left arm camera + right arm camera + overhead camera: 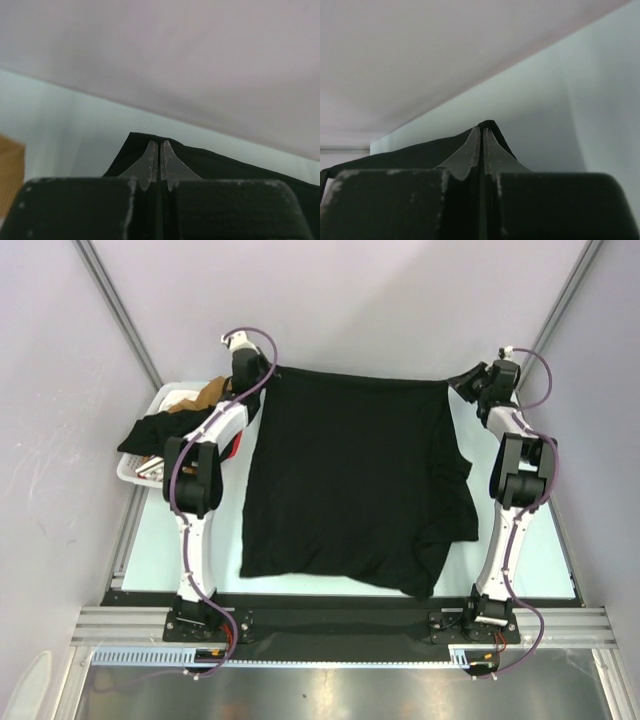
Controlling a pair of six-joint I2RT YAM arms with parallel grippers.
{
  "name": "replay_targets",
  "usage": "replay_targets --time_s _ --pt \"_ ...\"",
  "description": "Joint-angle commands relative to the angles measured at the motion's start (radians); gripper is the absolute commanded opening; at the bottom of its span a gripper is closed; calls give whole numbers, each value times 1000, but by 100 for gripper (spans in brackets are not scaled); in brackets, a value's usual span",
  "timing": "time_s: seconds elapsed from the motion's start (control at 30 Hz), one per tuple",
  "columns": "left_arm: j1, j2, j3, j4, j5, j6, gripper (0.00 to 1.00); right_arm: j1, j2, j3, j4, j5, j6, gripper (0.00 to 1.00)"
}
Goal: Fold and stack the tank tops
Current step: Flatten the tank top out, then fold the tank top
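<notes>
The black tank top [350,480] lies spread over the middle of the table, its far edge stretched straight between my two grippers. My left gripper [268,375] is shut on the far left corner; in the left wrist view the fingertips [159,146] pinch the black cloth [225,165]. My right gripper [462,385] is shut on the far right corner; in the right wrist view the fingertips [483,131] pinch black cloth [410,152]. The near right part of the top is bunched and folded over. A bit of the red tank top [233,448] shows by the left arm.
A white plastic basket [135,468] stands at the far left with black and brown cloth [205,395] hanging over it. Grey walls close in the back and both sides. Metal rails [340,625] run along the near edge by the arm bases.
</notes>
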Motion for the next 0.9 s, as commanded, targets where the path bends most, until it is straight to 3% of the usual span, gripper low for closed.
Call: replay_targets --time_s 0.0,0.2,0.3,0.53,0.87 --pt "13 64 197 -23 -23 39 0 -6 101 191 33 16 -4 0" --pt "23 156 314 -45 -14 73 0 5 284 494 -92 -9 -15 0" --pt "26 149 285 -28 5 79 0 11 268 493 -100 -11 -34 0" --pt "28 66 115 28 -3 78 0 20 82 226 -39 -26 -82 0" --pt "34 -84 -175 97 -11 48 1 45 -228 -285 67 8 -151 0"
